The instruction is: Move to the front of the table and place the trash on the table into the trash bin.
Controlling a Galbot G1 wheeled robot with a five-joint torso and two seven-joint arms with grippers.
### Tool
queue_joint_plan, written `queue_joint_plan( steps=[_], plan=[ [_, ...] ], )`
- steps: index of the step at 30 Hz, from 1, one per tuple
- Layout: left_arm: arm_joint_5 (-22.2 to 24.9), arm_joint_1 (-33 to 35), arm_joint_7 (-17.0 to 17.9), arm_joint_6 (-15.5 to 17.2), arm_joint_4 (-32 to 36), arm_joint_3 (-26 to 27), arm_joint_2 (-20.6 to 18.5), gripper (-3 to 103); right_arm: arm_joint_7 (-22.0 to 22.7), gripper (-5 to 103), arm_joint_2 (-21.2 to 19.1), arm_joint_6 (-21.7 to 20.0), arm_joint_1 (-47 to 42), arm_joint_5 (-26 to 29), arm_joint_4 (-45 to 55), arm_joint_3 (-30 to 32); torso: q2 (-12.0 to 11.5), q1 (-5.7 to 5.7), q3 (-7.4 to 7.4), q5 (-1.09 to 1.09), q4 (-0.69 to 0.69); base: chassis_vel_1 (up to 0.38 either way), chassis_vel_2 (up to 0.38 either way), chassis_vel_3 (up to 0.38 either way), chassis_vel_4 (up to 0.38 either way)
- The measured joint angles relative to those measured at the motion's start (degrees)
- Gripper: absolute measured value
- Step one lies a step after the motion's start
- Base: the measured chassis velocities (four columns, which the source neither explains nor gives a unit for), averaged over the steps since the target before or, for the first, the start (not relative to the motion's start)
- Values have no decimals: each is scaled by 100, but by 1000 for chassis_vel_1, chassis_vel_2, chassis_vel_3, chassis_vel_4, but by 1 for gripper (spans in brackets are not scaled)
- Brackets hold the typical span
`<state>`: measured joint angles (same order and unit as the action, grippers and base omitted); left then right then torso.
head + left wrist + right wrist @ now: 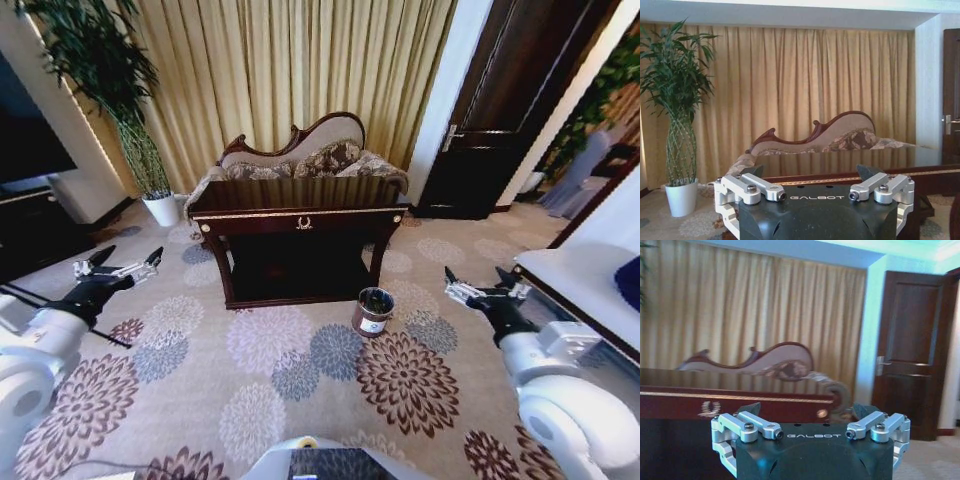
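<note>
Both claws hung with fingers apart, left gripper point(125, 268) and right gripper point(480, 288), well short of the dark gold-trimmed table point(300, 212); between them lay open carpet point(250, 350), the brown black-lined trash bin point(372, 311) nearer the right.

Ahead of me the dark glossy table point(300, 215) stands on the flowered carpet point(300, 370), with the brown trash bin point(372, 311) on that carpet near its front-right leg.

Glossy dark wood table point(296, 197) — patterned carpet point(260, 370), soft-looking.
</note>
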<state>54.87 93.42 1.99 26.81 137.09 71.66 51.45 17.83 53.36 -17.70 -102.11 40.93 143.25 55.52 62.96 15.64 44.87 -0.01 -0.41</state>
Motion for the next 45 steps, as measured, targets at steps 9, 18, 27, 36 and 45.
queue_joint_plan(
  steps=[9, 18, 27, 36, 45],
  plan=[
    [41, 23, -9, -6, -31, 51, -25, 100, -214, 100, -135, -168, 253, 149, 0, -417, -1, 1, 1, 1, 2, 129, -152, -116, 151],
    [15, -5, -26, -16, -47, -33, 7, 100, -199, 100, -79, -137, 303, 153, 0, -390, 0, 1, 0, 0, 1, 131, -136, -134, 119],
    [1, -66, -84, -23, -53, -103, 19, 100, -321, 100, -45, -123, 233, 156, 0, -338, 0, 0, 0, 1, 0, 46, -33, -41, 41],
    [-6, -50, -144, -52, -73, -106, 26, 100, -902, 100, 48, -57, 173, 155, 0, -113, -1, 1, 0, 1, 1, 0, 0, 0, 0],
    [-7, -87, -182, -77, -114, -131, 8, 100, -1528, 100, 104, 195, 57, 133, -352, 332, -1, 1, 0, 1, 1, 0, 0, 0, 0]
  ],
)
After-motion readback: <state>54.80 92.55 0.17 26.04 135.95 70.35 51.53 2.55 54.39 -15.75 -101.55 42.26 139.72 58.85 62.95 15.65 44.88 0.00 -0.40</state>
